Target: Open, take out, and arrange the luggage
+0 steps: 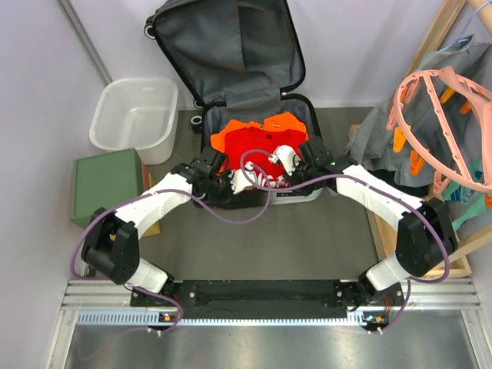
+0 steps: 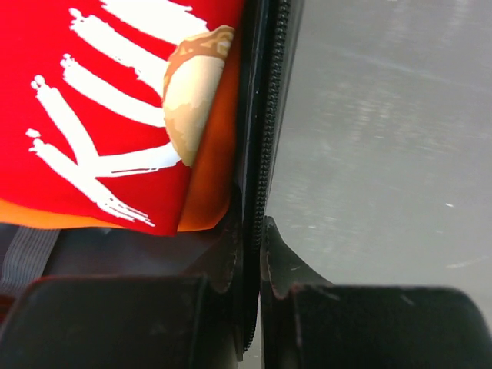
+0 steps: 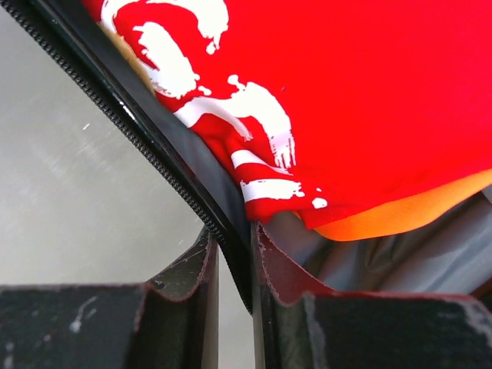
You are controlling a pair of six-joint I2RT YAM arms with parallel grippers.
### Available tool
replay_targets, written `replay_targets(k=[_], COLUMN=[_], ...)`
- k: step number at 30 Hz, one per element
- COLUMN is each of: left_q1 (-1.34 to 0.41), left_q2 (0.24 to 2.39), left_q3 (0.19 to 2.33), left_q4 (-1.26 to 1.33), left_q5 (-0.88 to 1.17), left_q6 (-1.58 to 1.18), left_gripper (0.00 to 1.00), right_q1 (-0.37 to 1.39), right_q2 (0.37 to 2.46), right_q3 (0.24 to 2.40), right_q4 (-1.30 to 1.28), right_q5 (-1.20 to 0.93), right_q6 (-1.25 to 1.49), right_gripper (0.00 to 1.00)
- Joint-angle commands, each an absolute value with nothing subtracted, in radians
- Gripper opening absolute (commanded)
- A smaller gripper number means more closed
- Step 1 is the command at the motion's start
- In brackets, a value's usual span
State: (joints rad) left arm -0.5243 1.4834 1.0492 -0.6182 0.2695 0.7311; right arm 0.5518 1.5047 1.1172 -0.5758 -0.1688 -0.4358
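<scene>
**Both tools clamped on the luggage's near rim**

The luggage (image 1: 231,54) lies open at the far middle of the tabletop (image 1: 307,238). Its grey-lined lid is thrown back away from the arms, and its lower half faces up.

A red shirt (image 1: 261,150) with white lettering lies in that lower half, on top of an orange garment (image 1: 221,138). Both sit against the luggage's near wall.

The left tool (image 2: 250,231) is at the left part of the luggage's near rim. Its fingers (image 2: 223,265) are pinched on the zippered edge, with the shirt to one side and bare tabletop to the other.

The right tool (image 3: 234,238) is at the right part of the same rim. It is closed on the edge in the same way, one finger inside the luggage and one outside.

A white basket (image 1: 134,115) stands just left of the luggage, and a green box (image 1: 108,184) stands nearer the arms than the basket. A pink hanger ring (image 1: 434,115) over grey clothes is well to the right of the luggage.
</scene>
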Motion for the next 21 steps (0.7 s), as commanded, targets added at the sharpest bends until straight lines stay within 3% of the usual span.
replay_targets(k=[1, 4, 5, 7, 8, 10, 12, 16, 17, 18, 21], left_q1=[-0.431, -0.416, -0.416, -0.416, -0.416, -0.416, -0.413, -0.394, -0.387, -0.379, -0.348], left_q2=[1.612, 1.598, 1.588, 1.551, 1.537, 1.502, 1.486, 1.496, 1.497, 1.496, 1.494], left_q3=[1.097, 1.111, 1.109, 1.101, 1.107, 1.117, 1.146, 1.236, 1.27, 1.287, 1.342], left_q4=[-0.227, -0.245, -0.25, -0.287, -0.313, -0.397, -0.461, -0.627, -0.643, -0.658, -0.73], left_q5=[-0.138, -0.086, -0.063, 0.05, 0.092, 0.225, 0.3, 0.399, 0.414, 0.434, 0.511], left_q6=[0.735, 0.739, 0.744, 0.75, 0.752, 0.741, 0.727, 0.712, 0.709, 0.704, 0.718], left_gripper=[0.0, 0.06, 0.24, 0.41, 0.56, 0.68, 0.77, 0.81, 0.82, 0.86, 0.94], right_q1=[0.532, 0.531, 0.531, 0.531, 0.532, 0.535, 0.546, 0.554, 0.554, 0.552, 0.564], right_q2=[1.555, 1.54, 1.534, 1.532, 1.529, 1.519, 1.505, 1.499, 1.5, 1.503, 1.505], right_q3=[1.155, 1.154, 1.152, 1.152, 1.154, 1.152, 1.152, 1.16, 1.163, 1.169, 1.172], right_q4=[-0.348, -0.344, -0.344, -0.354, -0.357, -0.364, -0.368, -0.365, -0.367, -0.367, -0.365], right_q5=[0.017, 0.005, -0.024, -0.04, -0.057, -0.061, -0.052, -0.038, -0.044, -0.052, -0.057], right_q6=[-0.296, -0.304, -0.304, -0.304, -0.302, -0.29, -0.284, -0.258, -0.255, -0.25, -0.255], right_gripper=[0.06, 0.12, 0.18, 0.24, 0.32, 0.37, 0.42, 0.57, 0.91, 0.99, 0.99])
